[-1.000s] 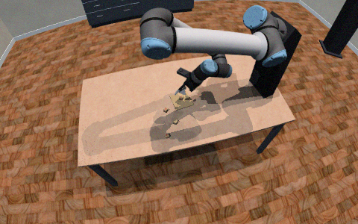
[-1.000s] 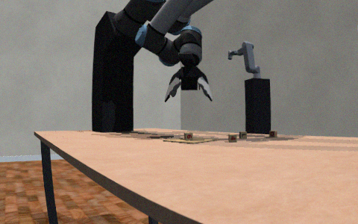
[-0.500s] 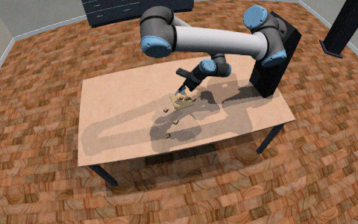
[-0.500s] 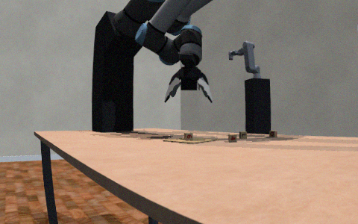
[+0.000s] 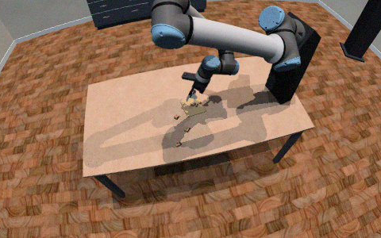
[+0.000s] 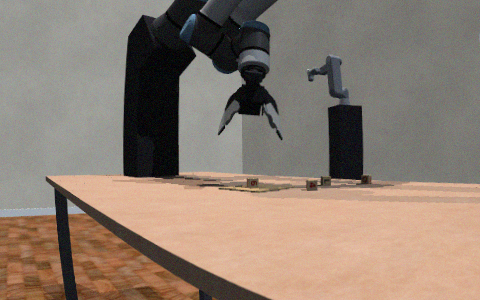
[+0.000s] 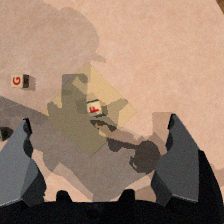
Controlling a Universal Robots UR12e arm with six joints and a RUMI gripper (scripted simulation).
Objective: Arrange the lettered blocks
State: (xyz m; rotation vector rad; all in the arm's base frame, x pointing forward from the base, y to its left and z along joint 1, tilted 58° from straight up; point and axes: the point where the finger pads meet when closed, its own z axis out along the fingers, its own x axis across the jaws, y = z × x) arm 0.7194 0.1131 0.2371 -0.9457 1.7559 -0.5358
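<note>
A small yellowish mat point(image 7: 90, 114) lies on the table; it also shows in the top view point(image 5: 193, 107) and the exterior view point(image 6: 256, 188). A block with a red F on top point(image 7: 94, 108) sits on the mat point(image 6: 252, 183). A block with a red G point(image 7: 22, 81) lies off the mat to its left in the wrist view point(image 5: 176, 117) point(image 6: 312, 185). Two more blocks point(image 5: 186, 129) point(image 5: 178, 144) lie farther off the mat on the table. My gripper point(image 6: 250, 120) point(image 5: 191, 94) is open and empty, hanging well above the mat.
The robot's black base point(image 5: 290, 67) stands at the table's far edge. A second small arm on a black pedestal point(image 6: 345, 140) stands beyond the table. The table edge point(image 6: 124, 235) runs near the exterior camera.
</note>
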